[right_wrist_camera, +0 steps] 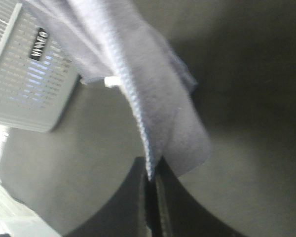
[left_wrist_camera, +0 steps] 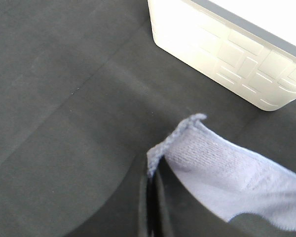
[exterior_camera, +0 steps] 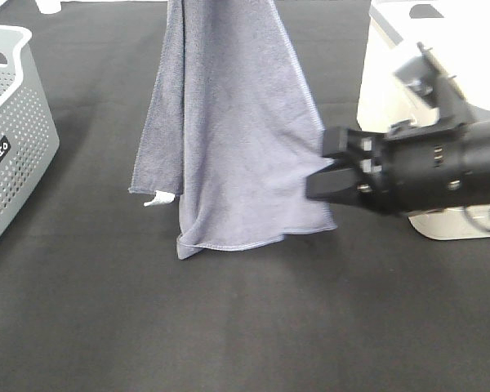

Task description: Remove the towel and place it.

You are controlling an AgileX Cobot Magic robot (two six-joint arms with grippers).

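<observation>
Exterior high view: the towel (exterior_camera: 229,139) hangs in a long fold at the centre. Its top runs out of frame at 12 o'clock. Its lower hem sits at or just above the black table (exterior_camera: 245,327), and you cannot tell whether it touches. A small white tag (exterior_camera: 157,199) shows at the towel's 8 o'clock. The right gripper (exterior_camera: 320,181) reaches in from 3 o'clock, its jaws closed on the towel's side edge. A grey basket (exterior_camera: 16,122) stands at 9 o'clock and a white bin (exterior_camera: 392,73) at 2 o'clock, behind the arm.

Left wrist view: the left gripper (left_wrist_camera: 150,187) is pinched narrow on a towel corner. Only a little hem pokes past the jaws. The bin stands apart on the table.

Right wrist view: the jaws are closed on the stitched hem alone, and the cloth falls away toward the basket.

Both holds look thin, right at the hem. If you spread the arms fast or pull the cloth taut, an edge may slip out and the towel will drop. A low carry could drag the hem across the table. A swing of the right arm toward 2 o'clock could knock the bin.
</observation>
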